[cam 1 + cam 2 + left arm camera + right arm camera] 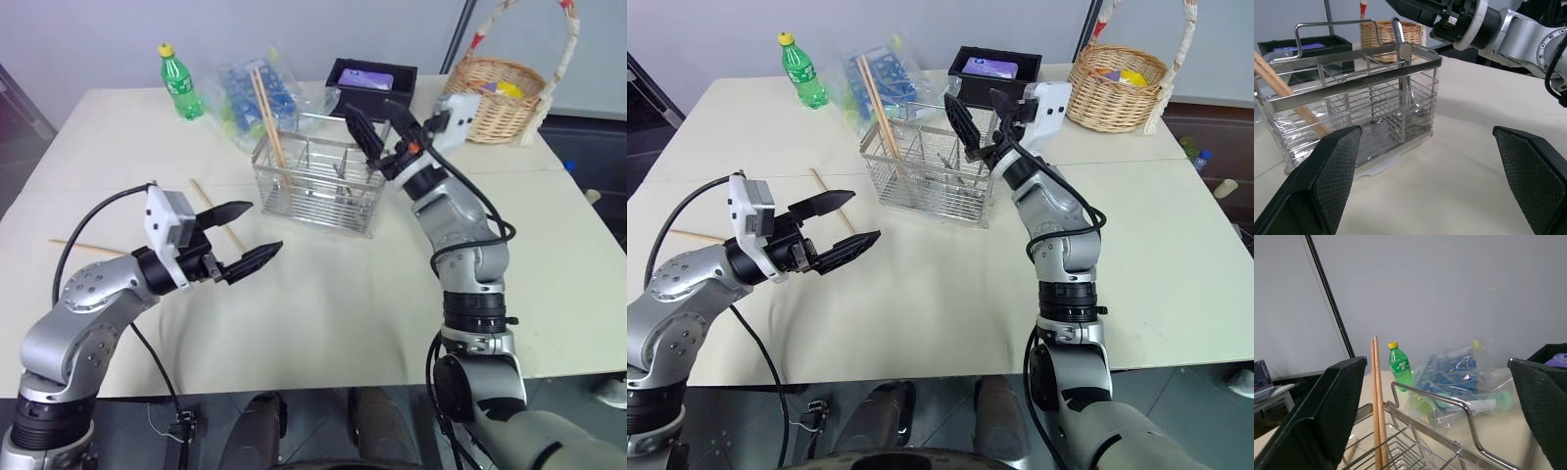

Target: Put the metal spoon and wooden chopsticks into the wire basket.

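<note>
The metal spoon (1403, 63) stands in the wire basket (315, 186), at the end near your right gripper (377, 125). Two wooden chopsticks (266, 113) lean in the far end. Two more sticks (204, 202) lie flat on the table (323, 304), near your left gripper (242, 235). Both grippers have their jaws wide and hold nothing. Your right gripper hangs just over the rim, so pulling back low could hook the wire handle (1444, 404) and tip the basket. The flat sticks are thin, so your left fingers may slip or push them away.
</note>
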You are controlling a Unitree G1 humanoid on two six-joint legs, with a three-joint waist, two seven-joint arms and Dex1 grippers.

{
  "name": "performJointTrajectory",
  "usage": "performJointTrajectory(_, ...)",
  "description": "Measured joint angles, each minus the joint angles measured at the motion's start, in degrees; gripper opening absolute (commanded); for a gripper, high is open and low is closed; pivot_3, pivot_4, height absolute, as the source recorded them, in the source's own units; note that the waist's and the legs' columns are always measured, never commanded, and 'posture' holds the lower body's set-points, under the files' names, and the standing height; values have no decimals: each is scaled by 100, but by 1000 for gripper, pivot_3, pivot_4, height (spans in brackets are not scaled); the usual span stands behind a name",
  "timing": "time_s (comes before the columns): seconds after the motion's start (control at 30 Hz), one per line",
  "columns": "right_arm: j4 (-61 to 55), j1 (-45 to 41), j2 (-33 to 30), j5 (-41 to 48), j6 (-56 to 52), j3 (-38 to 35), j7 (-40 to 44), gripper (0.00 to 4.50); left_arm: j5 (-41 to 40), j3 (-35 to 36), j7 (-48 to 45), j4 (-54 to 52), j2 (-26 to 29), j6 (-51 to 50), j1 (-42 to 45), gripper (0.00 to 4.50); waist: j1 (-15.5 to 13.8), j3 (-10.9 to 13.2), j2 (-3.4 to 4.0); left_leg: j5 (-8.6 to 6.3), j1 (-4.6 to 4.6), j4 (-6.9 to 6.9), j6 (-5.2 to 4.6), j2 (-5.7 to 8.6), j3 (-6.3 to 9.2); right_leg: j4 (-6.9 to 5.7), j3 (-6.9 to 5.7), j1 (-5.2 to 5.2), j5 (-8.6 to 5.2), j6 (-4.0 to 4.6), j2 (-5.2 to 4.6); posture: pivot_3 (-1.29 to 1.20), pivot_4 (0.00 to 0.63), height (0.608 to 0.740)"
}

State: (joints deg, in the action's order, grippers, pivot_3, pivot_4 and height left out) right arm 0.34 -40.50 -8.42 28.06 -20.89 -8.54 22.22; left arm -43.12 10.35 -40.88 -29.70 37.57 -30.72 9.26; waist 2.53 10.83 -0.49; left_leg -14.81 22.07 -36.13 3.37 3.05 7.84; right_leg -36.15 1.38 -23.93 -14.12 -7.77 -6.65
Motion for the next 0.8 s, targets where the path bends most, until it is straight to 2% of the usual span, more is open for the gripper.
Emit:
performJointTrajectory(0.17,-114,-5,-464,-19,-158,9,118,4451,147,3,118,58,-42,66,-6,4500,-9,0,0,0,2,0,0,1,0,1,0,1,0,0,0,0,150,740)
performJointTrajectory(0.47,-1222,49,-2045,454,-1344,-175,641,4451,1134,-18,619,1091,-621,802,31,4500,-16,-1,-2,0,5,-1,-1,0,0,4,-1,1,0,0,-1,0,150,740)
performJointTrajectory(0.63,-2058,682,-2871,1053,-2142,-375,1059,4451,1919,-37,1094,2194,-1019,1506,179,4500,-69,-2,-3,-1,10,-7,-2,2,-1,9,-1,4,0,-1,-3,0,150,740)
performJointTrajectory(0.8,-2648,1230,-3498,1679,-2672,-769,1402,4451,2297,-14,1410,2934,-1324,1950,414,4500,-183,-2,-7,-1,13,-8,-2,2,-2,13,-3,4,1,-2,-3,0,150,740)
